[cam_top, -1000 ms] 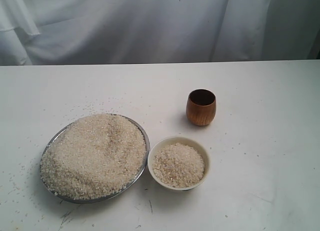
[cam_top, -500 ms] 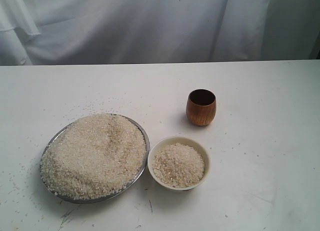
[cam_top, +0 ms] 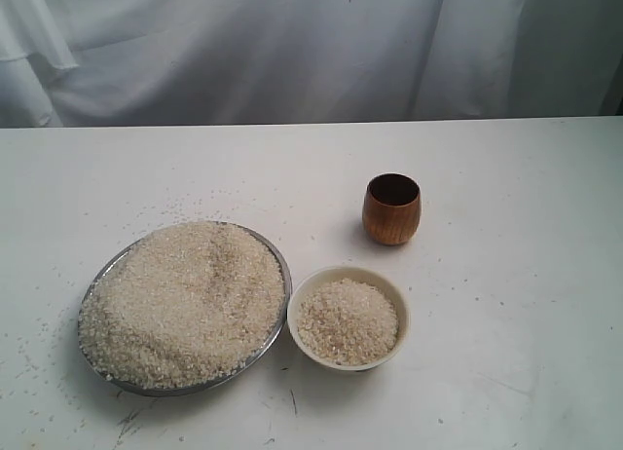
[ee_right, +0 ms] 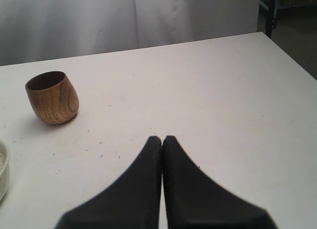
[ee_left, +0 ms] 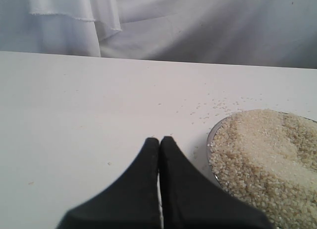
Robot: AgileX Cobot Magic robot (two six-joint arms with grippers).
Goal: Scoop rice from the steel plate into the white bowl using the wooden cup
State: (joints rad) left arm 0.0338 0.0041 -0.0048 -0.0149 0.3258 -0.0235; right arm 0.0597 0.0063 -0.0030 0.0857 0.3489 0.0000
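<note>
Since my left gripper (ee_left: 159, 139) and right gripper (ee_right: 162, 138) are both clenched empty, I could topple the wooden cup (cam_top: 391, 208) by approaching unopened.

A white table (cam_top: 506, 372) is seen across the lower part of the exterior view, with its far edge running straight from side to side. Its surface is marked by faint scuffs and by a short dark line (cam_top: 293, 401) near the front. Behind the table a white curtain (cam_top: 292, 51) is hung in soft vertical folds, and the whole background is covered by it. In the left wrist view a stitched hem (ee_left: 64, 15) of a shorter cloth layer is shown lying over the curtain. In the right wrist view a dark metal frame (ee_right: 271, 16) and a dark floor (ee_right: 297, 45) are seen past the table's corner.
</note>
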